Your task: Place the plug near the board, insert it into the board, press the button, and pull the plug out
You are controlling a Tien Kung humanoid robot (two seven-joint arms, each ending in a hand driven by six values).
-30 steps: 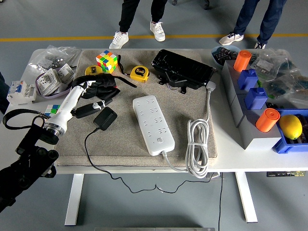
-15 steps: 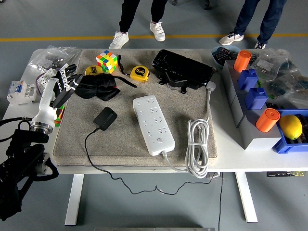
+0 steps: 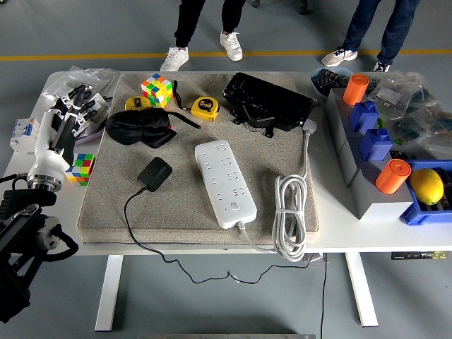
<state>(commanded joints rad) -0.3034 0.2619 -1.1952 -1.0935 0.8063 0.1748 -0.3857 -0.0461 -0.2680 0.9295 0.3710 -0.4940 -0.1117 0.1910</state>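
The left hand [image 3: 65, 116] is up at the worktop's [image 3: 395, 233] left edge, fingers spread and holding nothing, well apart from the black plug [image 3: 154, 173] lying left of the white board [image 3: 224, 182].

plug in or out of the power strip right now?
Out. The black plug lies on the grey mat, left of the white power strip and clear of it; no socket is occupied.

On your surface [image 3: 395, 236], the plug [image 3: 154, 174] lies at nine o'clock of the board [image 3: 224, 182], coiled cable [image 3: 290, 215] at three.
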